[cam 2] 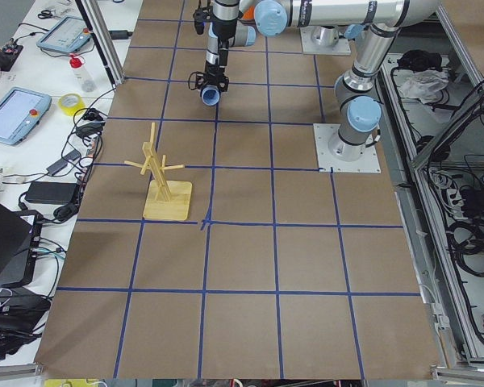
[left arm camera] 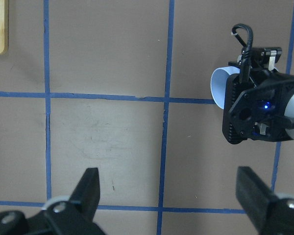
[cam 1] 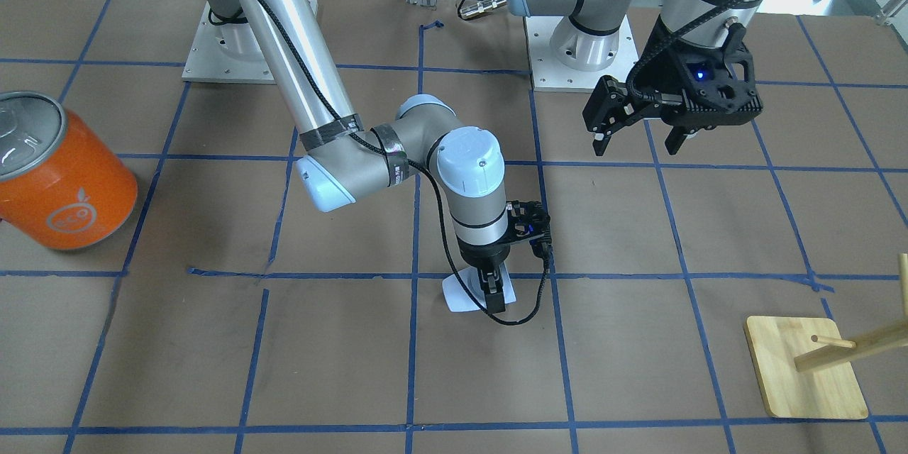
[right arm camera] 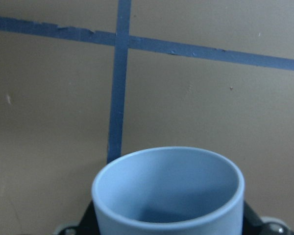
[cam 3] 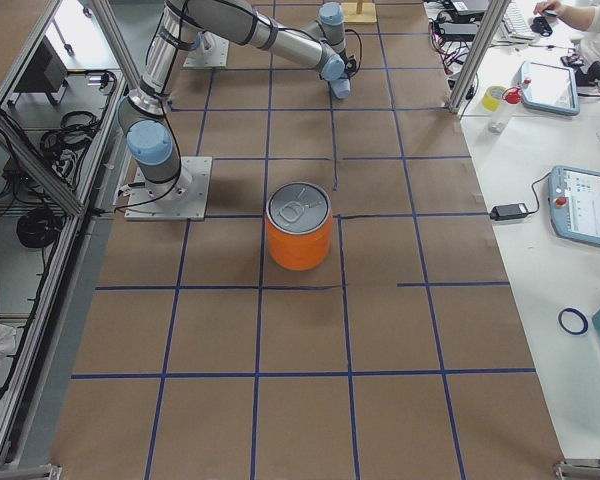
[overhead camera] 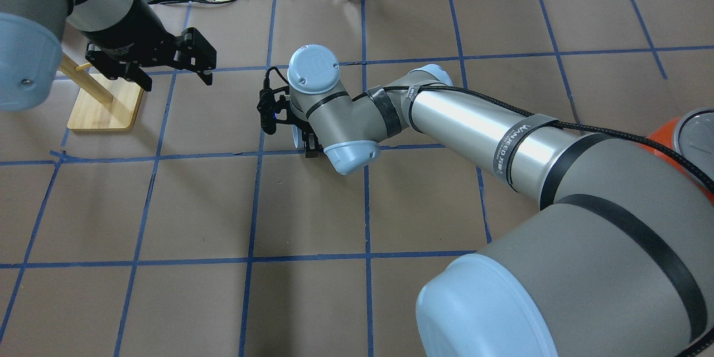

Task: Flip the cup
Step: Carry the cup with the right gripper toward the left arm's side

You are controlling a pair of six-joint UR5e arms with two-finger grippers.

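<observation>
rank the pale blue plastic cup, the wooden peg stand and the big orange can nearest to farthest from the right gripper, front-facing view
1. pale blue plastic cup: held in the right gripper.
2. wooden peg stand: on the robot's left.
3. big orange can: farthest, robot's right.

**Layout around the cup**

The cup (cam 1: 455, 294) sits in the right gripper (cam 1: 494, 298) at the middle of the bench (cam 1: 340, 369). The left gripper (cam 1: 636, 147) hangs to the cup's left, well apart. The peg stand (cam 1: 805, 376) lies farther left, away from the robot. The can (cam 1: 64, 177) stands far to the cup's right.
</observation>
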